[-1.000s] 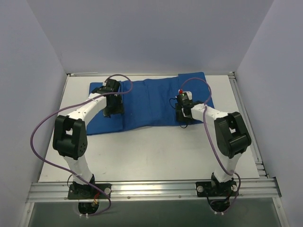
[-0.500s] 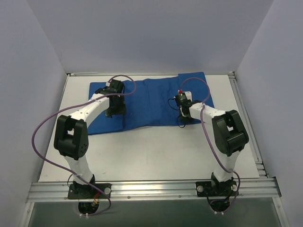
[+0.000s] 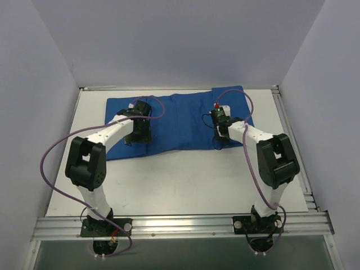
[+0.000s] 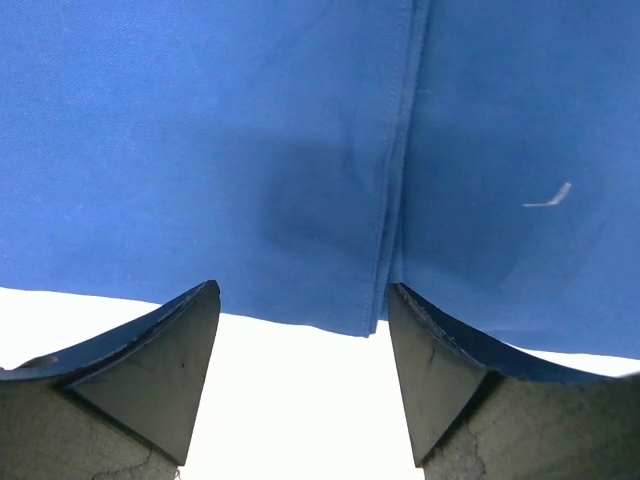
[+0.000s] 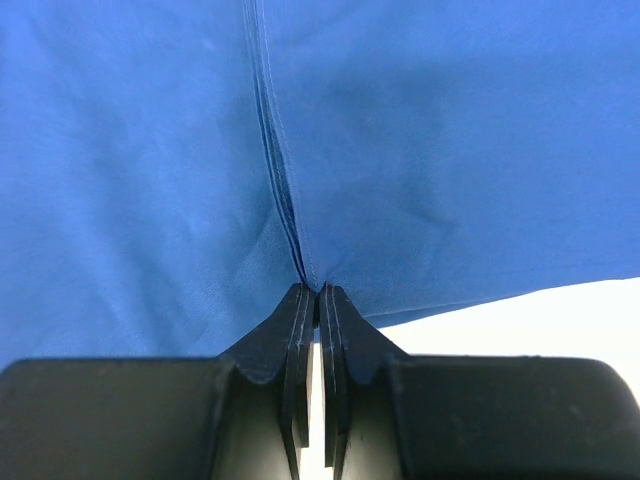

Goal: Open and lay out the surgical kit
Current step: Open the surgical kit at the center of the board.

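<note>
Your royal-blue cloth wrap lies flat, a smooth folded rectangle on the white table's far side. Your left hand gapes wide over its near hem; your right hand pinches a layered fold.

White arms with black joints, black pincers, looping purple cables.

Looks like a lab robot test cell: white table boxed in by plain pale walls on three sides, aluminium extrusion rail at its near edge, arm bases bolted there (purple cables looping above).
</note>
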